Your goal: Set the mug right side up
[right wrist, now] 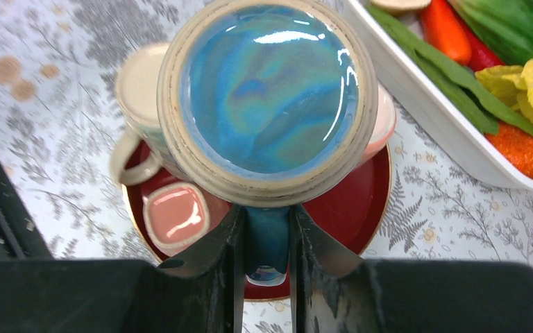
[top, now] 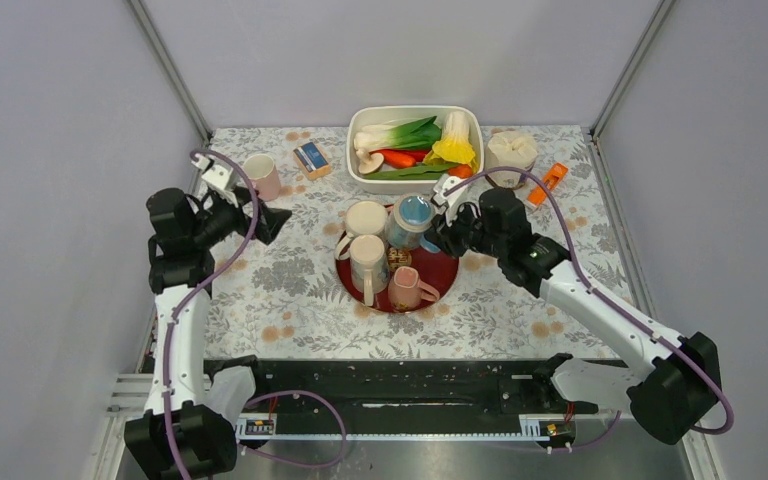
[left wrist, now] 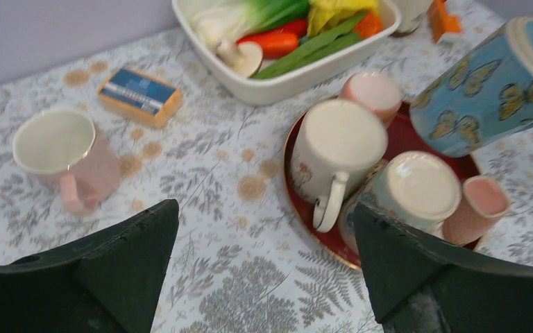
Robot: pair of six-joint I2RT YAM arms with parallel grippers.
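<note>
My right fingers (right wrist: 266, 257) are nearly closed, pinching the handle (right wrist: 266, 239) of the blue mug (right wrist: 267, 97). The mug hangs just past my fingertips, tilted, with its beige-ringed end turned toward my wrist. Right under it is the red tray (right wrist: 361, 201). Below and left of my fingertips the tray is crowded with a cream mug (right wrist: 135, 83) and a pink cup (right wrist: 173, 211), while its right part is bare. Farther right a narrow strip of tablecloth (right wrist: 423, 229) runs between the tray's rim and the edge of the white dish (right wrist: 444, 118), which holds vegetables (right wrist: 520, 104).

My left fingers (left wrist: 267, 277) are spread as wide as they go and hold nothing. Only flowered cloth lies between them. Ahead to the right, the tray carries two cream mugs and two pink cups, packed close. Ahead to the left, a pink mug (left wrist: 55, 146) stands mouth up, well apart from the tray. A small box (left wrist: 139, 94) sits beyond it.
</note>
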